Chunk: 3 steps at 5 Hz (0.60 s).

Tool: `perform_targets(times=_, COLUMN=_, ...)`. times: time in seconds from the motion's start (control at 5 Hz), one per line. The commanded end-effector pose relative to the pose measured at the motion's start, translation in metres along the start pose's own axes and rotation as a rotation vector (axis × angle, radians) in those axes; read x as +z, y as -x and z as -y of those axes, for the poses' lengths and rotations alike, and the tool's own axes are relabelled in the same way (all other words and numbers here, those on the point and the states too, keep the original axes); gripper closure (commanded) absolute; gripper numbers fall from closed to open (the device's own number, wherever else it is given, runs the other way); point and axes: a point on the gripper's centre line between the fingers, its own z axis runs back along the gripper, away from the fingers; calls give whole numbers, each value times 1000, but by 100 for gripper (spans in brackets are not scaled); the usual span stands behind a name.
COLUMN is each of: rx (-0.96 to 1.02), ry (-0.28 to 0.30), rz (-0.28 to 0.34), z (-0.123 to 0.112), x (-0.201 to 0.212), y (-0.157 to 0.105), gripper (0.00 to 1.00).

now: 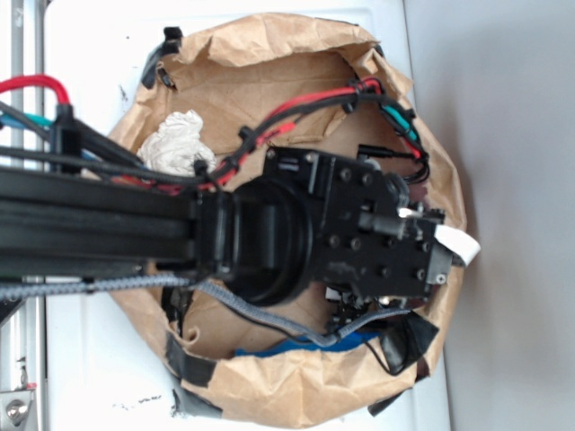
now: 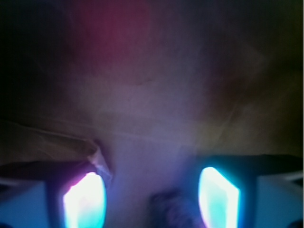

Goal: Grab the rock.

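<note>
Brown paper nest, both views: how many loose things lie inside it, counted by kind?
White paper wad: 1
Rock, a dark blurred lump seen only in the wrist view: 1
Blue item, mostly hidden: 1
Total: 3

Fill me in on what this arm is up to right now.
The WidowX arm reaches over a brown paper-lined basin, its tool lowered close to the paper floor. In the wrist view the two glowing fingers stand apart, with a dark, blurry lump, possibly the rock, low between them. Nothing is gripped yet. A white paper wad lies off to the side.
</note>
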Motion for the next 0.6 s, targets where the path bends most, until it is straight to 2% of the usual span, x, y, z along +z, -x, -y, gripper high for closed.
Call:
perform_targets(times=0.0, rx=32, ry=18, rz=125, z=-15, x=43, y=-1, gripper=100)
perform_targets(times=0.2, rx=35, ry=25, rz=120, z=-21, x=41, y=11, gripper=100)
perform_targets(times=0.4, rx=48, ry=27, rz=162, z=-27, x=53, y=22, gripper=100)
